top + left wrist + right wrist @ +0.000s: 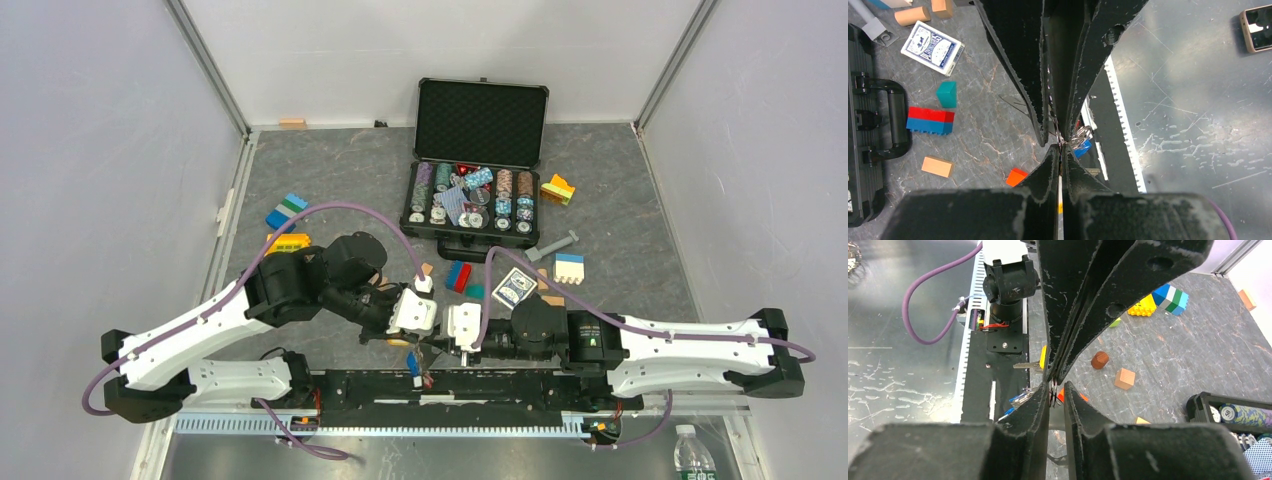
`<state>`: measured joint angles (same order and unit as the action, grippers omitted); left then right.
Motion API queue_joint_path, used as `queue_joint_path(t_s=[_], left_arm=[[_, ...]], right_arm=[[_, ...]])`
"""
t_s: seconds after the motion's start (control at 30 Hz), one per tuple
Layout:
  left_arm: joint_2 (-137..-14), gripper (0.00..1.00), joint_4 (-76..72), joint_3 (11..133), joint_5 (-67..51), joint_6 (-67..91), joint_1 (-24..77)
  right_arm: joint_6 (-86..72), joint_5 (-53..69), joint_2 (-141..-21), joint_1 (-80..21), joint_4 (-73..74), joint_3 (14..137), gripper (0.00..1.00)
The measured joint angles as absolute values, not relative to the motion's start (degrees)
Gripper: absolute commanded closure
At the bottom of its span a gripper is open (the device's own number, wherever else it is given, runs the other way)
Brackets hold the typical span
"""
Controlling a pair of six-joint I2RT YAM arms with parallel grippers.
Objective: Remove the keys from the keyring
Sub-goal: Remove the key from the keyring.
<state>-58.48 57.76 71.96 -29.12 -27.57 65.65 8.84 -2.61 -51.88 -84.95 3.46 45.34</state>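
Silver keyring (1082, 134), red-and-blue block (930, 121), teal block (947, 94), grey marbled table (983, 90).

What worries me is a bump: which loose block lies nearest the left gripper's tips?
The orange-red block, beside the left gripper shut on the keyring, in its wrist view; the teal block, red-and-blue brick and pale orange block lie farther off.

We see the left gripper (1060, 152) and the right gripper (1053, 390) meeting tip to tip near the front edge of the worktop (330, 170), the keyring (1081, 134) between them, the keys (1082, 149) beside it, the case (480, 120) behind.
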Motion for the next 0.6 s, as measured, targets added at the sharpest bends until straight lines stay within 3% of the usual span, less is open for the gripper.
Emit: queue_joint_path(t_s=[0.1, 0.17, 0.27, 0.6], left_arm=[[-58.5, 0.98, 57.8, 72.0, -29.1, -27.6, 65.6], [-58.5, 0.98, 57.8, 72.0, -29.1, -27.6, 65.6], [-58.5, 0.97, 57.8, 72.0, -29.1, -27.6, 65.6], [-56.0, 0.77, 54.4, 70.7, -29.0, -27.5, 65.6]], right_arm=[[8.9, -2.6, -51.9, -85.0, 3.5, 45.3, 0.90], [8.9, -2.6, -51.9, -85.0, 3.5, 45.3, 1.00], [9.0, -2.7, -51.9, -85.0, 3.4, 45.3, 1.00], [9.2, -3.0, -48.5, -85.0, -0.7, 42.0, 1.00]])
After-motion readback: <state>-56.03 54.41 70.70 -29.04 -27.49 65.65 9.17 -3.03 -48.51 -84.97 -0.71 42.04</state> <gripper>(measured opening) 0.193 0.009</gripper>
